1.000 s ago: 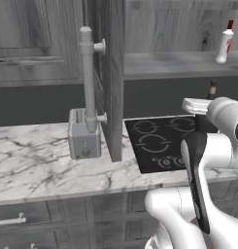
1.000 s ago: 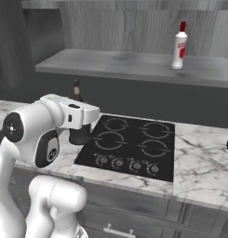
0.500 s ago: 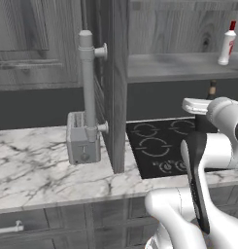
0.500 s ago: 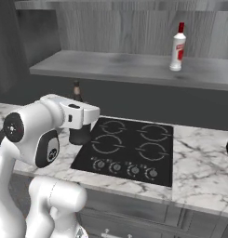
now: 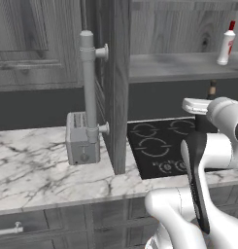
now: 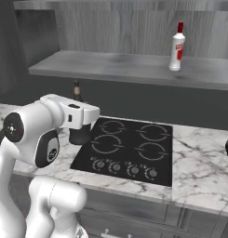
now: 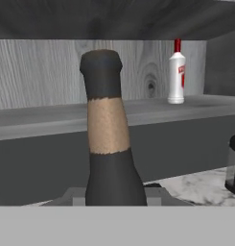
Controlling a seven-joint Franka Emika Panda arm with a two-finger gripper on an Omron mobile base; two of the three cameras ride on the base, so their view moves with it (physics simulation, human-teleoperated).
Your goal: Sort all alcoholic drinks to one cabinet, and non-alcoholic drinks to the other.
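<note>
End effector (image 6: pixel 79 135) clenched on the squat dark bottle (image 6: pixel 78 122) at the body, held up in the air in front of the black cooktop (image 6: pixel 129 148). In the right base view, the bottle's base hangs in the air in front of the cooktop's left edge and the marble counter (image 6: pixel 204 174), and its thin neck rises behind the white hand. In the hand view, the neck, with a tan band below a dark top, stands upright and close, in the centre of the view. In the left base view, the neck tip shows just above the arm, against the dark back wall. White bottle with red cap and red label (image 6: pixel 177 48) upright on the open grey shelf (image 6: pixel 110 67) above the cooktop, toward its right end and well apart from the dark bottle; the hand view shows it to the right of the neck, farther back. Grey toaster (image 5: pixel 82 137) on the counter left of the cooktop, beside an open cabinet door (image 5: pixel 116 82) that carries a vertical bar handle (image 5: pixel 90 90).
</note>
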